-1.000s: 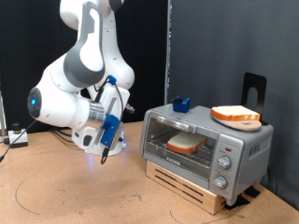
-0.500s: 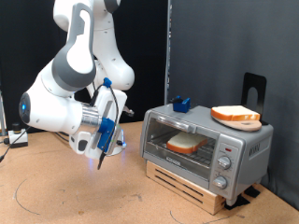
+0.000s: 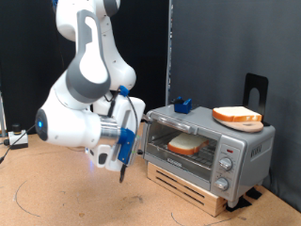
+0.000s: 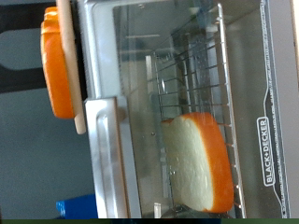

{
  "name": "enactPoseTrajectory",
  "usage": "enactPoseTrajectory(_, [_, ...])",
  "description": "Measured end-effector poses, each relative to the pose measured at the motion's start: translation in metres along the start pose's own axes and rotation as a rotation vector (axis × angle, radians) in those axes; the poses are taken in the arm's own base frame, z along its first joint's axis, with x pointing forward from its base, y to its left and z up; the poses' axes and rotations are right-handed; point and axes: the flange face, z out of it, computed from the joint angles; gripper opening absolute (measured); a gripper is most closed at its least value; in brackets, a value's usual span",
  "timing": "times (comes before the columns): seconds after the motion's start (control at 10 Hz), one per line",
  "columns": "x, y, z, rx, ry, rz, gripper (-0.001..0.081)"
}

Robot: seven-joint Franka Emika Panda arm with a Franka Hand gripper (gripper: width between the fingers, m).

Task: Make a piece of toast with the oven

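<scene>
The silver oven (image 3: 246, 148) stands on a wooden base at the exterior view's right, its glass door closed. The piece of toast (image 3: 185, 144) lies on the wire rack inside, behind the glass. My gripper (image 3: 126, 169) hangs just off the exterior view's left of the oven, fingers pointing nearly sideways towards it, apart from the door. The wrist view shows the oven (image 4: 257, 56) close up, with the toast (image 4: 201, 173) behind the glass and the grey bar handle (image 4: 103, 159). No fingers show there.
A pale pink-beige plate (image 3: 237, 120) with a second bread slice (image 3: 239, 114) sits on the oven's top, and the plate also shows in the wrist view (image 4: 54, 61). A small blue object (image 3: 182, 104) sits on the oven's back left. A black stand (image 3: 256, 89) rises behind. Round knobs (image 3: 226, 162) are on the right panel.
The arm has swung from the exterior view's left towards the oven. The gripper is now close beside the oven's left side. Toast, plate and door have not moved.
</scene>
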Motion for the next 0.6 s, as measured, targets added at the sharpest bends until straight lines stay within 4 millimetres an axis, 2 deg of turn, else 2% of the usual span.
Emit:
enactPoseTrajectory(0.3, [0.028, -0.022, 0.013, 0.010, -0.019, 0.077, 0.0808])
enactPoseTrajectory(0.6, [0.027, -0.027, 0.014, 0.055, -0.063, -0.038, 0.0808])
